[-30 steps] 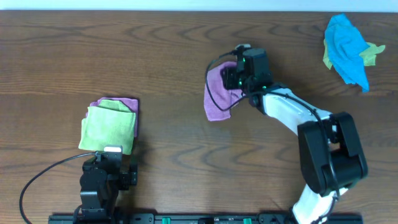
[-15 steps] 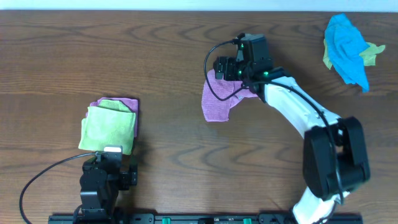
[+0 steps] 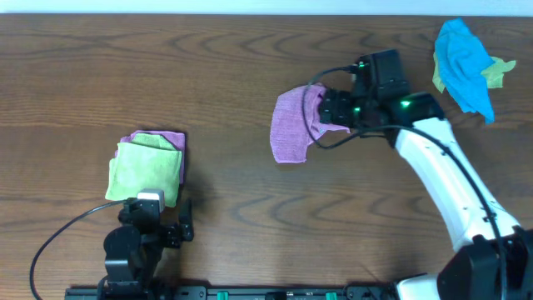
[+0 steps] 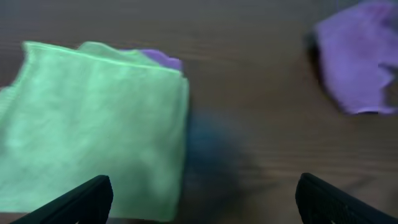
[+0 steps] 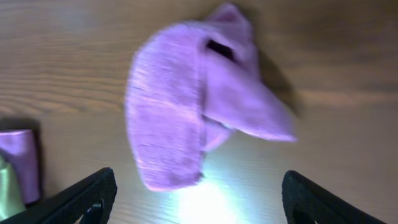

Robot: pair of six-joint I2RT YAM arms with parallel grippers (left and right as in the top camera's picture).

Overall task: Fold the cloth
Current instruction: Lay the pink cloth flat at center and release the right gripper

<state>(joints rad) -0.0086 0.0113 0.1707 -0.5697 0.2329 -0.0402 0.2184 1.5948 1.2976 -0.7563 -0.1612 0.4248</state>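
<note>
The cloth (image 3: 291, 129) is pink-purple and lies in a loose, rumpled fold on the wooden table, a little right of centre. My right gripper (image 3: 327, 108) hovers at its right edge, open and holding nothing. In the right wrist view the cloth (image 5: 180, 118) lies just ahead of the right gripper (image 5: 199, 208), with one flap peaked toward the right. My left gripper (image 3: 156, 219) is open and empty at the near left edge. In its wrist view the left gripper (image 4: 208, 202) has the cloth (image 4: 360, 68) far off at the upper right.
A folded lime-green cloth (image 3: 146, 167) rests on another purple cloth (image 3: 176, 140) just ahead of the left gripper; the lime-green cloth (image 4: 93, 118) fills the left of the left wrist view. A crumpled bright blue cloth (image 3: 464, 62) lies over a yellow-green one at the far right corner.
My right gripper has opened, let go of the cloth and drawn back to the right. The cloth now lies on the table by itself. The left arm has barely shifted.
</note>
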